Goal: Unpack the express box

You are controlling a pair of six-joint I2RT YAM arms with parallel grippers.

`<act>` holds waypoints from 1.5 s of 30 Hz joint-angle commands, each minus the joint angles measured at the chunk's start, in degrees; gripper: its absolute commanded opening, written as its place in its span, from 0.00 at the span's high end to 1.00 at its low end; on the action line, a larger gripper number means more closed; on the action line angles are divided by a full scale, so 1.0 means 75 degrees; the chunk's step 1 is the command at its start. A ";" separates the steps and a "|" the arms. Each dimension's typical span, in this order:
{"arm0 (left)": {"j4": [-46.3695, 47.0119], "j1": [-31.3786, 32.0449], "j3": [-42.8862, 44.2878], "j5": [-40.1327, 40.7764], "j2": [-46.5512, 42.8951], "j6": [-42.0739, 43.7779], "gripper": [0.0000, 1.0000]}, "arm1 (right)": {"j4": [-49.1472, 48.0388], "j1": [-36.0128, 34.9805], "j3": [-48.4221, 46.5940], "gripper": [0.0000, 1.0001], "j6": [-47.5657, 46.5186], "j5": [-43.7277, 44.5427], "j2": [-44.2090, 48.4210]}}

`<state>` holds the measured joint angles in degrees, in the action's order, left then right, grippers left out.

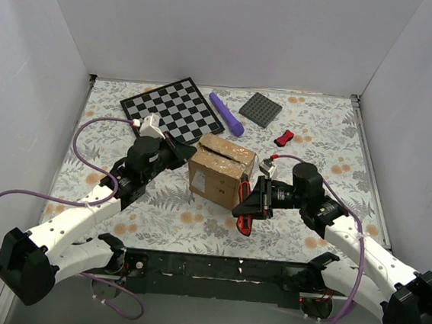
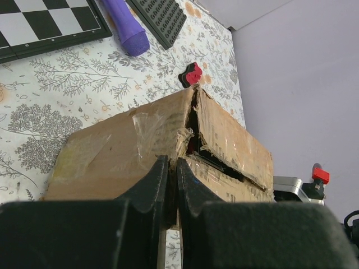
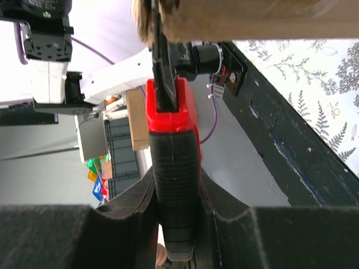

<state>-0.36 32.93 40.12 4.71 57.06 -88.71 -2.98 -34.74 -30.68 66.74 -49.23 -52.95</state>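
Ribbed black-and-red cutter (image 3: 174, 168) in right hand (image 3: 176, 197) beside creased cardboard express box (image 1: 219, 170)

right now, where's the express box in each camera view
top external: express box, centre of picture.
left wrist: lower middle, torn top seam facing the camera.
right wrist: brown strip along the top edge.
shared landmark: floral table cover, in all three.

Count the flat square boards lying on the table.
2: the checkered board at the far left, and the dark grey studded plate just right of the purple stick. The express box in front may hide a little ground behind it.
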 commanded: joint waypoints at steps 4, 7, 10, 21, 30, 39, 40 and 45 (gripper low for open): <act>-0.0022 0.0051 0.0065 0.0239 -0.0119 0.0144 1.00 | 0.0386 -0.0055 -0.0457 0.99 -0.0801 -0.0900 -0.0007; -0.0069 0.0039 0.0100 0.0274 -0.0120 0.0237 1.00 | 0.0818 -0.0067 -0.0480 0.99 -0.1011 -0.0878 0.0110; -0.0116 0.0051 0.0170 0.0321 -0.0096 0.0284 1.00 | 0.1872 -0.0044 -0.0842 0.99 -0.1749 -0.0608 0.0251; -0.0936 -0.0089 0.1037 0.1083 -0.0026 0.0718 0.28 | 0.5401 0.0097 -0.3034 0.99 -0.3719 0.2438 0.0778; -0.0515 -0.2185 0.1728 -0.3671 0.1426 0.0882 0.27 | 0.4736 0.0085 -0.2204 0.99 -0.3438 0.2124 0.1165; 0.0842 -0.2363 0.1450 -0.3876 0.0820 0.0719 0.20 | 0.4196 0.0085 -0.2367 0.99 -0.4280 0.1679 0.1470; 0.1379 -0.2351 0.1413 -0.3979 0.0540 0.0567 0.17 | 0.4125 0.0085 -0.2402 0.99 -0.4467 0.1399 0.1458; 0.2915 -0.2328 0.1811 -0.6234 0.1016 -0.1352 0.07 | 0.3247 0.0085 -0.2659 0.99 -0.4680 0.0565 0.1202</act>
<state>8.73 15.38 51.53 -28.60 63.00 -87.79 30.15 -34.13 -46.94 34.76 -38.26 -42.87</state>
